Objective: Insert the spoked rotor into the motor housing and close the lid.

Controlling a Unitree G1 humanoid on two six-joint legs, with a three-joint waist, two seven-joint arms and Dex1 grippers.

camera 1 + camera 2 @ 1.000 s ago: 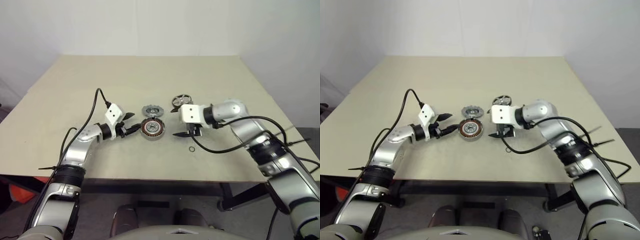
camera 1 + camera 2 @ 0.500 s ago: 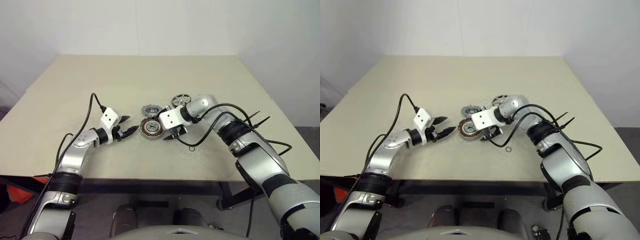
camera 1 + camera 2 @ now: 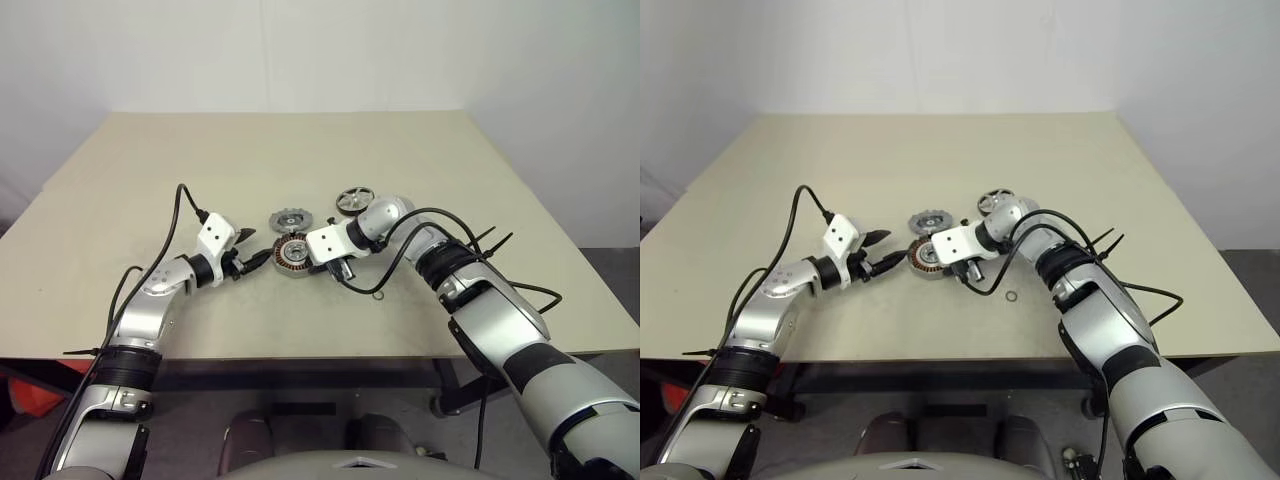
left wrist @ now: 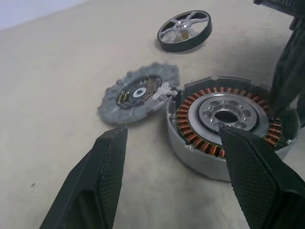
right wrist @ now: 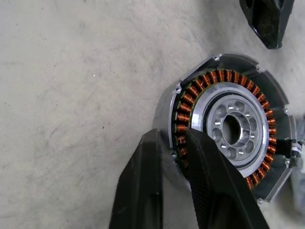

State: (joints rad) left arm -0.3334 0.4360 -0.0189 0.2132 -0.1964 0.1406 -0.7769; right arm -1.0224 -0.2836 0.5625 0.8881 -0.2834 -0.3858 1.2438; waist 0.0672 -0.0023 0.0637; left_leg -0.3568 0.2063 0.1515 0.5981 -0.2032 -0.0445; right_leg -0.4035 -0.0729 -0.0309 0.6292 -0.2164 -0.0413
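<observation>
Spoked rotor (image 3: 353, 199) lay on the surface at one o'clock from the motor housing (image 3: 293, 257). Right gripper (image 5: 177, 157), nearer, had its jaws narrowed on the housing's wall; left gripper (image 4: 174, 157) stood wide.

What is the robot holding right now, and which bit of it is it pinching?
The right gripper pinches the motor housing by its rim wall, one finger outside, one on the copper windings. The left gripper is open, holding nothing.

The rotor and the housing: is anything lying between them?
No. In the left wrist view, only bare table separates the rotor from the housing; the lid sits off to the side.
</observation>
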